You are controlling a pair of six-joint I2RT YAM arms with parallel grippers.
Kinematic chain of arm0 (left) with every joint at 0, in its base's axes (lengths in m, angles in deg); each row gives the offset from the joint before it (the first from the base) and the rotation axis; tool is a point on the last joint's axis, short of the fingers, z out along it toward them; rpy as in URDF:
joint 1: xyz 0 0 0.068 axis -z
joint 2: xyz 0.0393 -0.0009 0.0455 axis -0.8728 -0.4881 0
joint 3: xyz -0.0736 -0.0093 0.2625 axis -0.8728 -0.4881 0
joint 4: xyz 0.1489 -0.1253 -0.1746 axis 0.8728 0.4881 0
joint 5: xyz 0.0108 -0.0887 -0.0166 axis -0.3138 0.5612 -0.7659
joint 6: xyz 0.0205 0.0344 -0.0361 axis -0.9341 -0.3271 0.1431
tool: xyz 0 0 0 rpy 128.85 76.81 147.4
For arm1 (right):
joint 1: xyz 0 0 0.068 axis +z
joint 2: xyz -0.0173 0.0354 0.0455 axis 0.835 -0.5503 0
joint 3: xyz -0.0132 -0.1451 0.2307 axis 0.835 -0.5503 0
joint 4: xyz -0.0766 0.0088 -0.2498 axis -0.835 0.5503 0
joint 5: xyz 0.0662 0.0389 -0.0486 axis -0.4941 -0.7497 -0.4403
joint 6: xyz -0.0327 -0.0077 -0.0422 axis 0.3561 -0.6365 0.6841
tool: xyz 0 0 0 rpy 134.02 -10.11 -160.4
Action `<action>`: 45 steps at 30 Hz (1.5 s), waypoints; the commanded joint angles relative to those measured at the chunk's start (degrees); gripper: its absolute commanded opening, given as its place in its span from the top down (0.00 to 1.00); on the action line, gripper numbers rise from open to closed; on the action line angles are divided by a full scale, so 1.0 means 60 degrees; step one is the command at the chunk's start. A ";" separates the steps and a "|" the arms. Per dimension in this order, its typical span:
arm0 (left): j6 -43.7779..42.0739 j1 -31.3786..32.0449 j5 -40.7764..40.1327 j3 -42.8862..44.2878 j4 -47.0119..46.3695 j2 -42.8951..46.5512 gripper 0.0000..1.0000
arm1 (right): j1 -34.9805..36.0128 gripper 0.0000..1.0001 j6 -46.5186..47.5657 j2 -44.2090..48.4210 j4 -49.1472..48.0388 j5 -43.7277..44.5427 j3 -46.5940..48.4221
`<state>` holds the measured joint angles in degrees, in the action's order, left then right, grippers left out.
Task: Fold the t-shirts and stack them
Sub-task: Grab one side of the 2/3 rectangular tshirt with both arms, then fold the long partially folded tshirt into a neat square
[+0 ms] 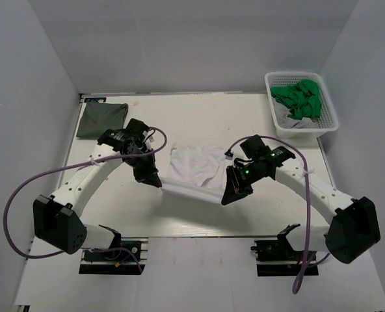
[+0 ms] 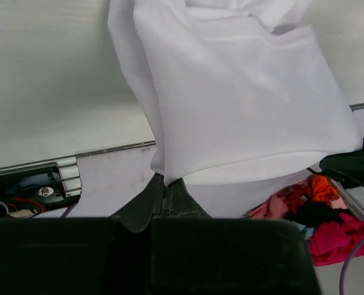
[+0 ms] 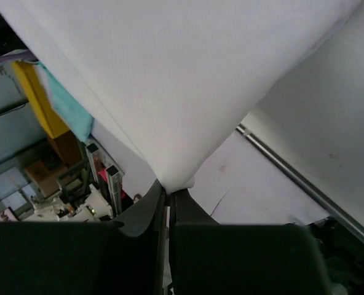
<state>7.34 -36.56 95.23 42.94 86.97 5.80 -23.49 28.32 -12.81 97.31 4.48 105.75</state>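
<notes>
The left gripper [image 1: 155, 181] has its jaws pressed together on the near edge of the white t-shirt [image 1: 194, 166]. In the left wrist view the cloth [image 2: 231, 92] comes out of the closed tips of that gripper [image 2: 163, 184] and spreads ahead of them and off to their right. The right gripper [image 1: 229, 197] is likewise clamped on the white shirt. Its wrist view shows a pinched point of fabric [image 3: 170, 74] caught between the closed tips [image 3: 168, 192] and fanning out ahead of them. Between the two pairs of jaws the shirt's near edge runs as a taut line, lifted off the table [image 1: 179, 218], while the rest of the shirt lies rumpled beyond both. The dark grey-green t-shirt [image 1: 102, 119] lies folded well beyond the left jaws and to their left, apart from them. A white basket [image 1: 274, 112] holding green cloth [image 1: 300, 97] stands well beyond the right jaws, to their right
</notes>
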 commanded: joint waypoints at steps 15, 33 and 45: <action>0.0177 -0.0273 -0.1227 0.1553 -0.1316 -0.0597 1.00 | -0.0890 1.00 0.0684 -0.0633 0.0497 -0.2265 0.0801; 0.0528 -0.0361 -0.2487 0.4321 -0.2548 -0.4506 1.00 | -0.2386 1.00 0.1154 -0.3283 -0.1231 -0.3718 0.1811; 0.0616 -0.0741 -0.2400 0.6489 -0.3263 -0.7128 0.93 | -0.3484 1.00 0.0729 -0.5569 -0.2815 -0.3132 0.3084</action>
<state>11.05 -39.07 83.97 78.46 71.80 -35.99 -42.92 33.24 -44.27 82.69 -14.84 120.44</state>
